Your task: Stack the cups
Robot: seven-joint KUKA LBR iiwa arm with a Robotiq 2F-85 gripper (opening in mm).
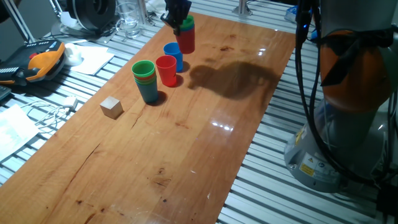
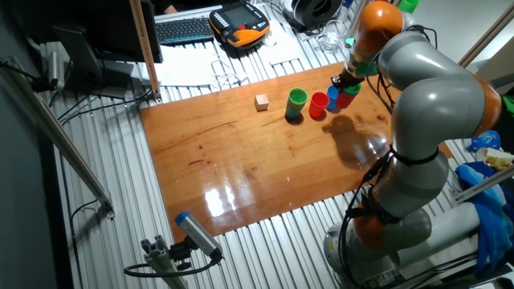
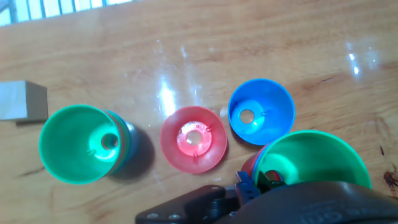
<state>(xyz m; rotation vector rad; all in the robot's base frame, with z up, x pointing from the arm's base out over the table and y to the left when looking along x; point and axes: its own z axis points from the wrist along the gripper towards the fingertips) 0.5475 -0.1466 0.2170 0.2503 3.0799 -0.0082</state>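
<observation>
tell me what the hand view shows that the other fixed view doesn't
Only the hand view looks down into the cups, showing small holes in the bases of the red cup and blue cup. Only the other fixed view shows the arm, keyboard and whole table. Both show the wooden cube, the green-topped stack and the gripper's stack.

The table is wood with a smooth, glossy varnish that throws back bright light patches at 5 o'clock of the cups. The cups look like thin smooth plastic, slightly translucent where light glows through their bases. The cube at 9 o'clock is pale matt bare wood. Ribbed grey metal slats surround the tabletop. The gripper is matt black.
</observation>
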